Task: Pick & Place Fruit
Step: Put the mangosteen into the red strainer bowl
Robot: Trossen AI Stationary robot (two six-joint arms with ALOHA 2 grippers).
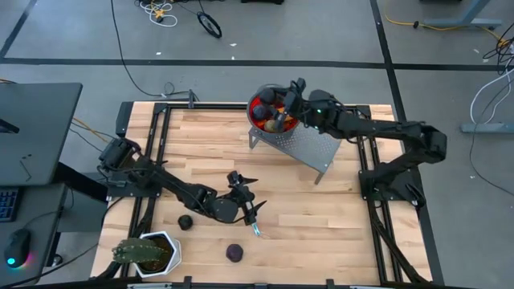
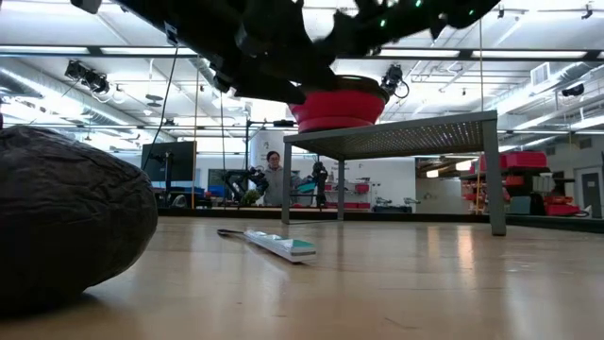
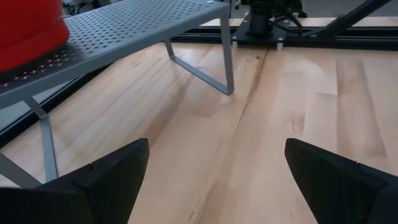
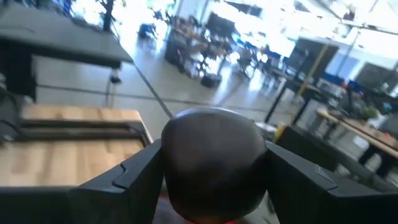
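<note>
— So why is the right gripper over the red bowl?
— It's pinching a dark fruit to drop in. Left gripper hangs spread above the tabletop.

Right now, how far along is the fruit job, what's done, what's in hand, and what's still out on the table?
Done: several fruits already sit in the red bowl on the metal rack. In hand: the right gripper holds a dark fruit above that bowl. Left: two dark fruits on the table, one near the potted plant, one by the front edge. The left gripper is open and empty.
</note>
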